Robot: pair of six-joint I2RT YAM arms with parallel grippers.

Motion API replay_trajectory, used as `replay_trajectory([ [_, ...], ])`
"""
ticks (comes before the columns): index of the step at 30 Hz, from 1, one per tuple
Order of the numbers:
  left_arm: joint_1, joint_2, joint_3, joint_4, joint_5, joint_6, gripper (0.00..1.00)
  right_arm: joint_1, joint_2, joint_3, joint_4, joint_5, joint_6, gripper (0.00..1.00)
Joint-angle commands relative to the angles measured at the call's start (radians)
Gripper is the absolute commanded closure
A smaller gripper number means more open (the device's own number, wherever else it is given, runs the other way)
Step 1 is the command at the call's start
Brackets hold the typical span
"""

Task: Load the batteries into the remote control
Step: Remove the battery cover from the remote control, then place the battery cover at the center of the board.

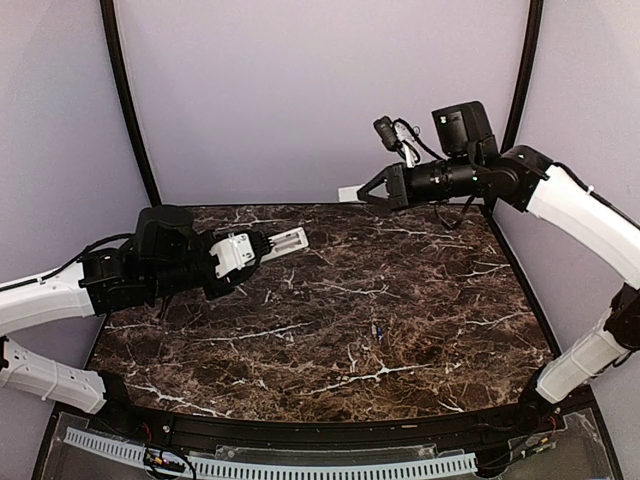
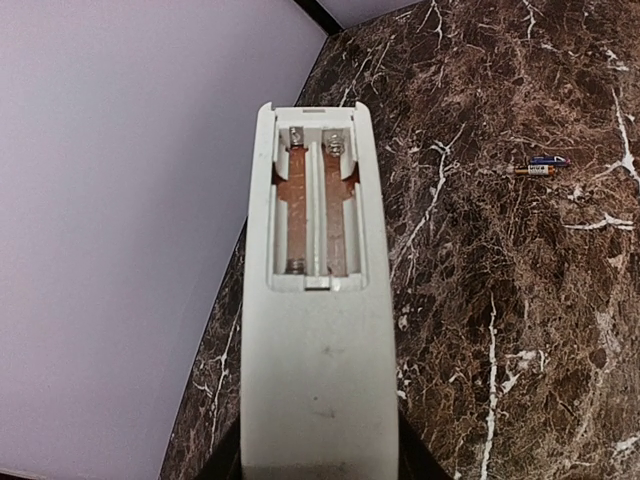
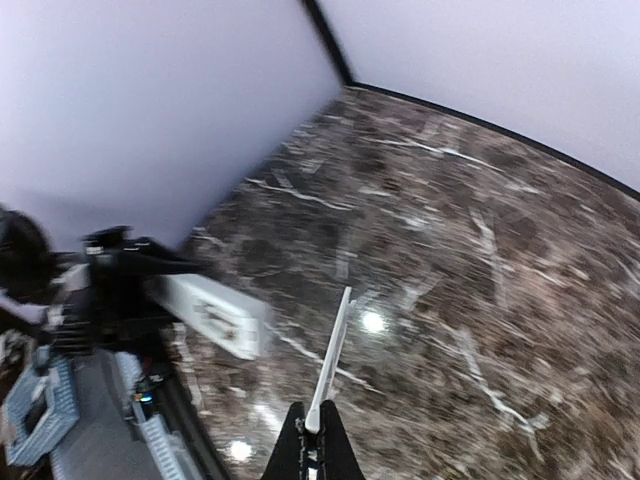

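The remote control is showing white with 2 coppery-brown slots, the batteries blue and gold, the battery cover white, the table dark brown marble veined white.

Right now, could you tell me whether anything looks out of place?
Nothing looks damaged. The slim white plastic remote control in the left tool has its battery bay open and empty; the thin white cover is pinched in the right tool, and the small dark cylindrical batteries lie loose on the marble table.

White link shells, black joints, thin cables, black right claw
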Motion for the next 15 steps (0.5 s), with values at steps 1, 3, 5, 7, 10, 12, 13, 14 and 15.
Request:
replay_trajectory([
  [1,-0.002,-0.047,-0.019,-0.009,-0.030,-0.076,1.00,-0.010,0.128,0.003,-0.363,0.651,-0.046,1.00],
  [3,-0.001,-0.053,-0.031,-0.006,-0.030,-0.095,1.00,-0.012,0.221,-0.006,-0.479,0.805,-0.035,1.00],
  [5,-0.002,-0.056,-0.048,0.003,-0.026,-0.101,1.00,-0.011,0.325,-0.014,-0.558,0.866,-0.021,1.00],
  [7,-0.002,-0.057,-0.060,0.018,-0.021,-0.103,1.00,-0.012,0.421,-0.029,-0.595,0.900,-0.015,1.00],
  [10,-0.002,-0.059,-0.064,0.030,-0.014,-0.111,1.00,-0.012,0.525,-0.044,-0.616,0.924,-0.012,1.00],
  [12,-0.002,-0.067,-0.072,0.033,-0.003,-0.114,1.00,-0.012,0.571,-0.047,-0.618,0.929,-0.011,1.00],
  [13,-0.002,-0.074,-0.081,0.040,0.002,-0.115,1.00,-0.011,0.583,-0.049,-0.616,0.932,-0.010,1.00],
  [14,-0.002,-0.078,-0.085,0.043,0.004,-0.113,1.00,-0.012,0.595,-0.050,-0.615,0.934,-0.010,1.00],
  [15,-0.002,-0.086,-0.092,0.049,0.010,-0.114,1.00,-0.012,0.608,-0.053,-0.613,0.935,-0.010,1.00],
])
